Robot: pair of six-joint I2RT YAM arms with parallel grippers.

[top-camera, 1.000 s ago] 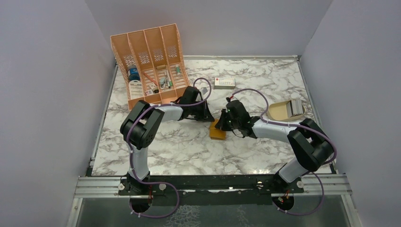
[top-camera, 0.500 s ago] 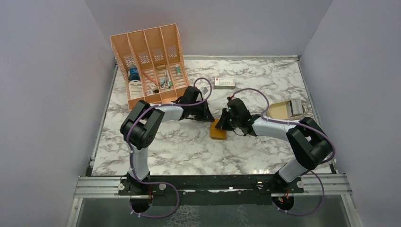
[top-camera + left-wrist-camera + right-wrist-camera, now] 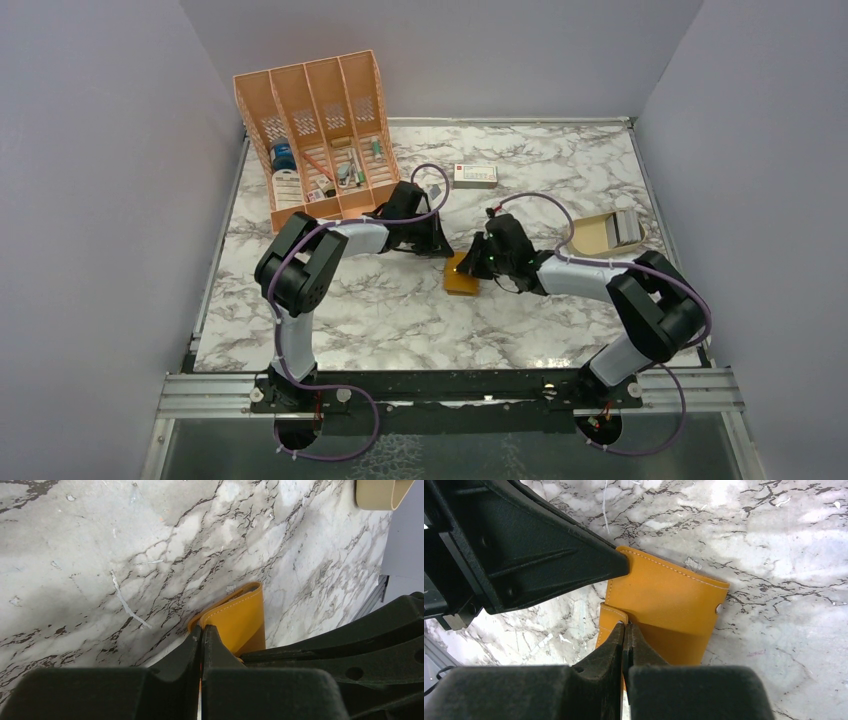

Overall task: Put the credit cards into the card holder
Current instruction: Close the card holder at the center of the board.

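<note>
Card holder (image 3: 461,278): flat at the middle of the white, grey-veined marble-look table (image 3: 380,320), pinched by both arms.
It is a smooth mustard-orange rectangle with pale stitching along its edge and a small notch on one side. The left gripper (image 3: 202,628) has its black fingers pressed together on one corner edge, a sliver of orange between them. The right gripper (image 3: 624,625) is likewise clamped on a small flap close by.
</note>
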